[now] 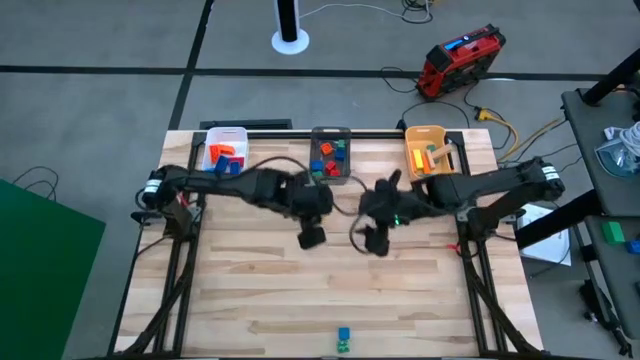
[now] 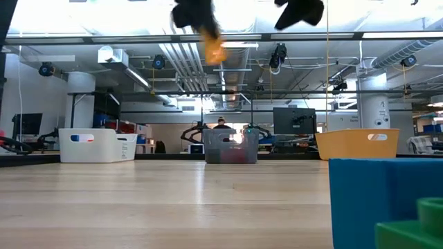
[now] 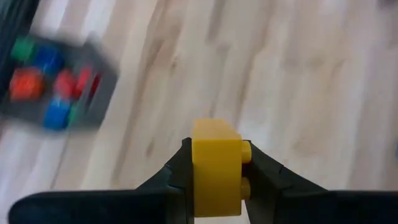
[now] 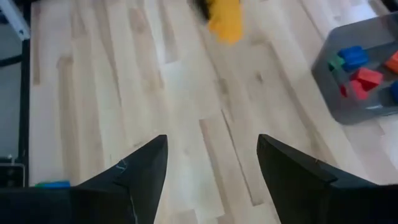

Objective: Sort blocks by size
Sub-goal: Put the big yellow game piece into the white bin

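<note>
Left wrist view first: the left gripper (image 3: 214, 180) has its two fingers clamped on a yellow block (image 3: 216, 168), held up above the wooden table (image 3: 298, 93). Off to one side of it sits the grey bin (image 3: 93, 87), loaded with red, blue and green blocks (image 3: 53, 84). From overhead, that gripper (image 1: 312, 237) hangs just in front of the grey bin, with the white bin (image 1: 225, 140) out toward its arm's base. Facing it close by, the right gripper (image 4: 211, 165) hovers with fingers spread wide and nothing between them. The orange bin (image 1: 432, 135) is behind it. Two more blocks, blue and green (image 1: 343, 340), sit joined together at the table's near edge.
</note>
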Motion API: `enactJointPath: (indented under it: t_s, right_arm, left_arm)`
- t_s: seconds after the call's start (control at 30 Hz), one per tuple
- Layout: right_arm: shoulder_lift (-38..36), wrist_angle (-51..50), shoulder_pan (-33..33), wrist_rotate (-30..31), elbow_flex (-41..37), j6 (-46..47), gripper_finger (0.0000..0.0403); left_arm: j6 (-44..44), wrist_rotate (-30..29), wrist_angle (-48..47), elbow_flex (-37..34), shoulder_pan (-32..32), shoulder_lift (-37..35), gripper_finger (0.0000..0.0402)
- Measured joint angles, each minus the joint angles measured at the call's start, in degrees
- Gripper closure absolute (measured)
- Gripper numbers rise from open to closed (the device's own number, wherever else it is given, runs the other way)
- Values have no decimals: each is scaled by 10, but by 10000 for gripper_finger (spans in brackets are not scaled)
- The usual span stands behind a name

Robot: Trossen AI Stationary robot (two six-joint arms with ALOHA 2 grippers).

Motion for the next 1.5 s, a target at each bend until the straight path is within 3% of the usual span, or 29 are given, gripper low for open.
enactJointPath:
  t_s: [0.17,0.33,0.5,0.57,0.8,0.97,1.1,1.5]
  right_arm:
    - [0,4,-50,0,0,-2,172]
    - [0,4,-89,3,0,-2,174]
    - [0,9,-116,1,0,-2,168]
    - [0,9,-127,1,0,-2,167]
    - [0,9,-154,1,0,-4,169]
    - [0,9,-173,1,0,-4,177]
    - [0,9,-186,1,0,-4,178]
    - [0,8,-197,-3,0,-4,178]
  left_arm:
    - [-29,-1,-131,-8,91,-3,327]
    - [-111,-61,-238,-10,204,-18,327]
    - [-64,-64,-198,-41,323,-68,326]
    - [-44,-40,-180,-64,373,-90,326]
    - [-33,-20,-124,-185,516,-160,326]
    - [-28,-16,-26,-273,574,-177,326]
    - [-29,-19,-1,-318,598,-171,325]
    - [-17,-41,37,-351,610,-154,276]
